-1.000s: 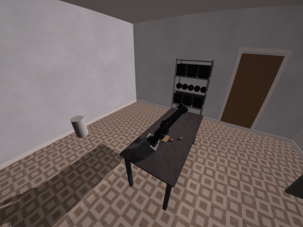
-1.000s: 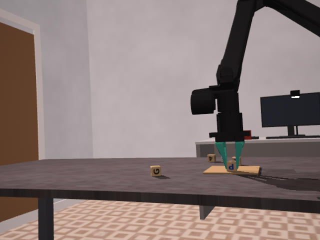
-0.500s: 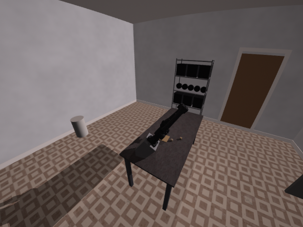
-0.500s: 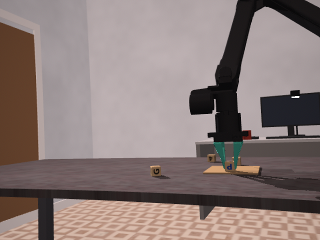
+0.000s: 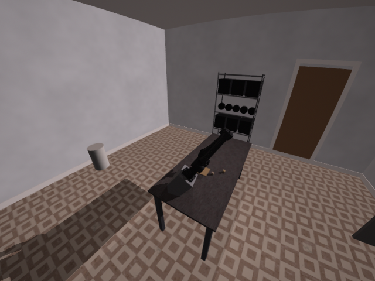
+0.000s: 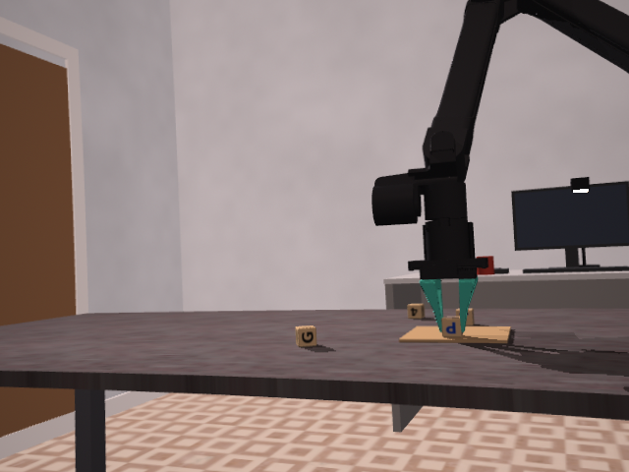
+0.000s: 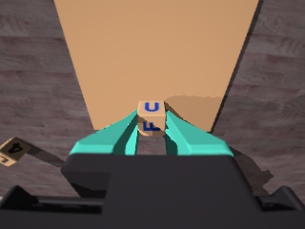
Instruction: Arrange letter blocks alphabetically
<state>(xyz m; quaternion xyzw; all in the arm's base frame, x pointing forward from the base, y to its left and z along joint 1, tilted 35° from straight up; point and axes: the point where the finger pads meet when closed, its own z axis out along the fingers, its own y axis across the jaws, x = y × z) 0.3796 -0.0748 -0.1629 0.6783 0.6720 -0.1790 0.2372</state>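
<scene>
Your gripper (image 6: 450, 324) is pointing straight down over the tan mat (image 6: 487, 333), its teal fingers pinching the F block (image 7: 152, 117) from either side. In the wrist view you are seeing a blue F on the block's upper face and a blue U on the face turned toward the camera (the exterior view is showing yet another side face, with a blue mark like a "d"). The block is sitting at the mat's near edge as the wrist camera sees it; whether its base is touching the mat or hanging just above it, you cannot tell.

Another plain-looking block (image 6: 466, 316) is showing just behind the fingers in the exterior view, partly hidden, so you cannot read its top. The block marked 4 (image 6: 415, 310) is lying on the dark table (image 6: 202, 350), off the mat and near it (it is also peeking in at the left of the wrist view (image 7: 12, 151)). The G block (image 6: 306, 335) is standing on the table well apart from the mat, G facing the exterior camera.
</scene>
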